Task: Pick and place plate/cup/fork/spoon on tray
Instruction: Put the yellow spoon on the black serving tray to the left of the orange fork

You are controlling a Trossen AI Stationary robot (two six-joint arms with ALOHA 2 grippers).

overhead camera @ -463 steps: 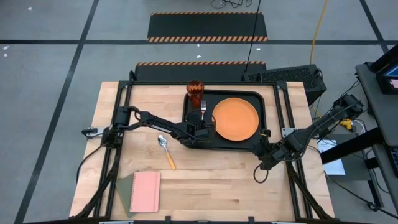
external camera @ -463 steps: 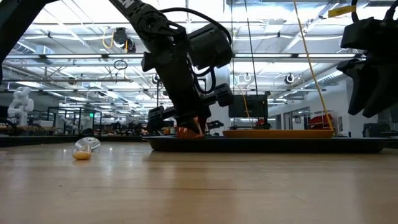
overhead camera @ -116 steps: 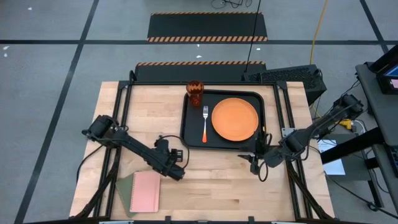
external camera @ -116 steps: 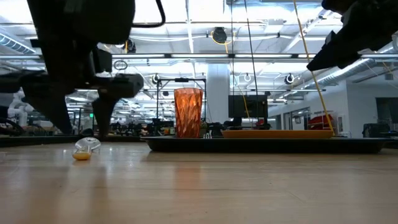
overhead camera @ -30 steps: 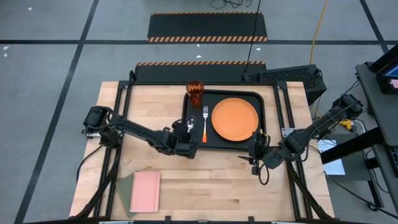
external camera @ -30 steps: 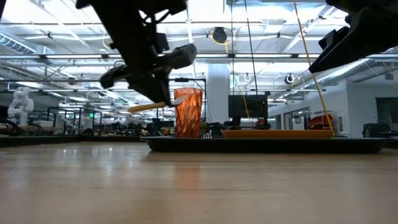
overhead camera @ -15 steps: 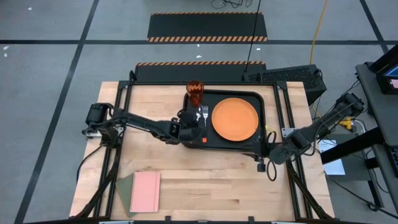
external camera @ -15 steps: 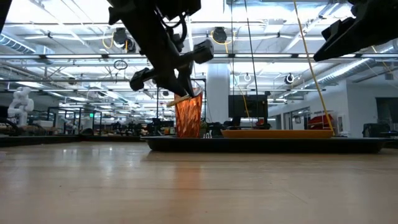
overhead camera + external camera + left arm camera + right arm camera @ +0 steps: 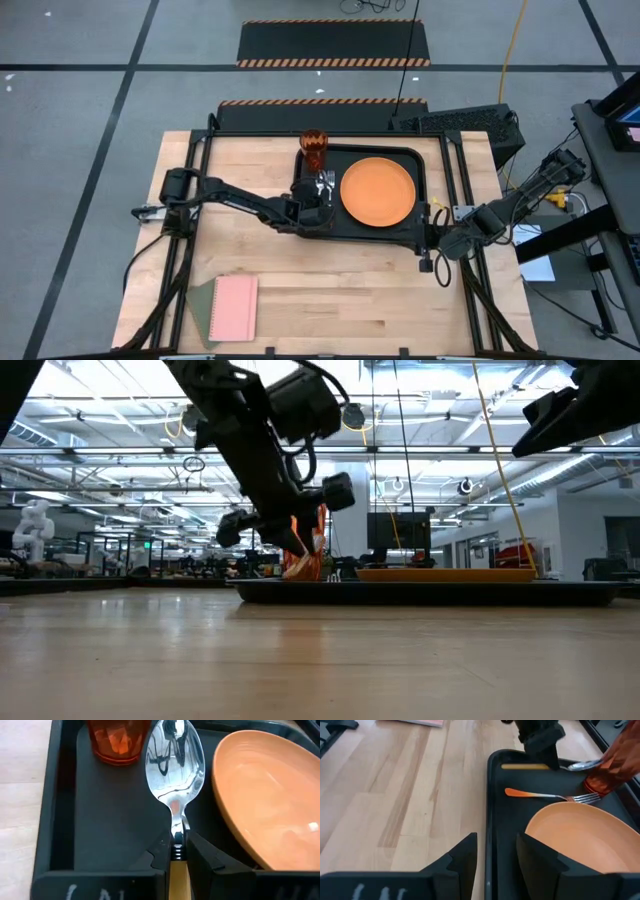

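Note:
The black tray [image 9: 305, 225] lies at the table's far middle and holds the orange plate [image 9: 378, 190], the fork [image 9: 547, 796] and, in its far left corner, the amber cup [image 9: 313, 148]. My left gripper [image 9: 175, 854] is low over the tray's left part, between the cup and the plate, shut on the spoon [image 9: 175, 760]. In the high view the left gripper [image 9: 318, 200] hides part of the fork. My right gripper [image 9: 495, 855] stands open off the tray's near right corner with nothing between its fingers. My left gripper pinches the spoon between its two fingers where the silver neck meets the yellow handle [image 9: 178, 851]. The fingers slant down from the table's near left and lie along the spoon. The bowl [image 9: 175, 757] points on toward the cup. Whether the spoon rests on the tray floor I cannot tell.
A pink notebook [image 9: 235, 307] lies at the table's near left. Bare wood [image 9: 340, 290] spreads between it and the tray. The tray's raised rim [image 9: 487, 795] runs in front of my right gripper.
My left gripper has carried the spoon toward the table's far right and down, from beside the tray's left rim to low over the tray next to the cup. The spoon stays in the hold. My right gripper has drawn back a little toward the table's right edge.

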